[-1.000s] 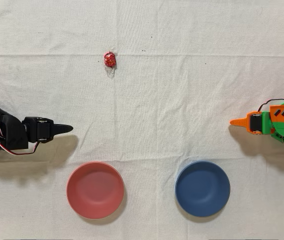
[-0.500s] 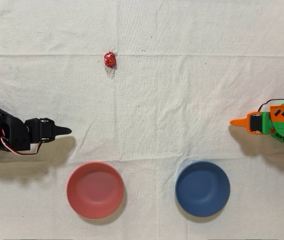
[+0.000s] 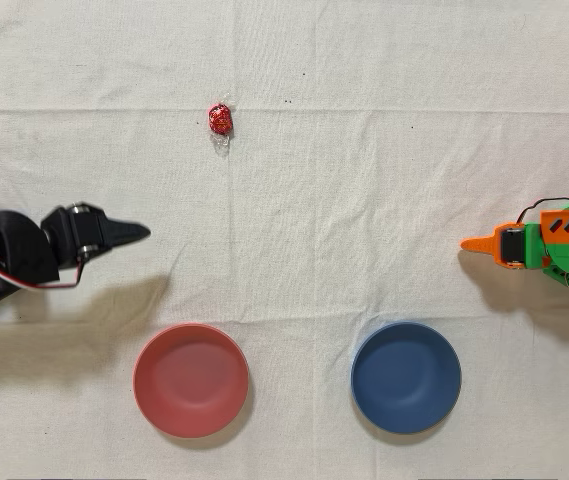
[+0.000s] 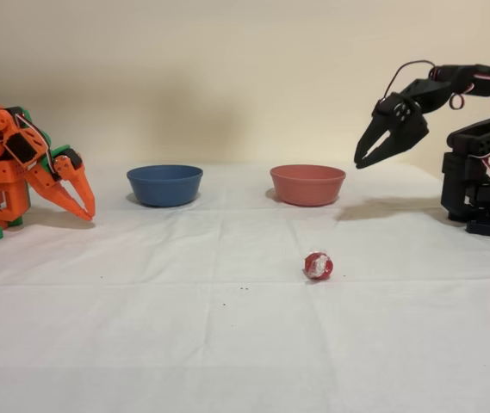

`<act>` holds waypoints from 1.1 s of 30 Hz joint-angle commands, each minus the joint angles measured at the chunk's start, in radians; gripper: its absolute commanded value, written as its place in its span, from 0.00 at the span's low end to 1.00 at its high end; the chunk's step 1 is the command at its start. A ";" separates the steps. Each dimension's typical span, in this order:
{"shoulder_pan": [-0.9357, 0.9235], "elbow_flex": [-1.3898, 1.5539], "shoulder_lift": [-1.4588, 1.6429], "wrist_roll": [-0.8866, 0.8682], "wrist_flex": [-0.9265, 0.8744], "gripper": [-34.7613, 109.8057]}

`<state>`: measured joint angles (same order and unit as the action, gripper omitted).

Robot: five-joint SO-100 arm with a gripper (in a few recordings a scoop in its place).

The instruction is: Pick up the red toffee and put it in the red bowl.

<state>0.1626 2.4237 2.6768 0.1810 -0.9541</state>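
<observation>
The red toffee [image 3: 220, 120] lies on the white cloth at the upper middle of the overhead view; in the fixed view the toffee [image 4: 318, 265] sits in front of the bowls. The red bowl [image 3: 191, 380] stands empty at the lower left overhead, and the same bowl [image 4: 307, 184] is right of centre in the fixed view. My black gripper [image 3: 142, 233] hangs raised at the left overhead, far from the toffee and above and left of the red bowl. In the fixed view the gripper [image 4: 363, 161] points down, its jaws together, holding nothing.
A dark blue bowl [image 3: 406, 377] stands empty to the right of the red one. The idle orange arm [image 3: 539, 245] rests at the right edge of the overhead view. The white cloth [image 3: 364, 180] covers the table.
My arm has lifted off the cloth and its tip has swung slightly toward the top of the overhead view. Its shadow has spread out below it. Toffee and bowls have not moved.
</observation>
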 commanded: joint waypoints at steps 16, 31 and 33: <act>0.310 -0.537 -0.563 0.097 -0.127 0.24; 0.330 -0.790 -0.942 0.334 -0.196 0.24; 0.330 -0.810 -0.971 0.310 -0.189 0.24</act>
<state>0.4832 1.7043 1.7181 0.4541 -1.1198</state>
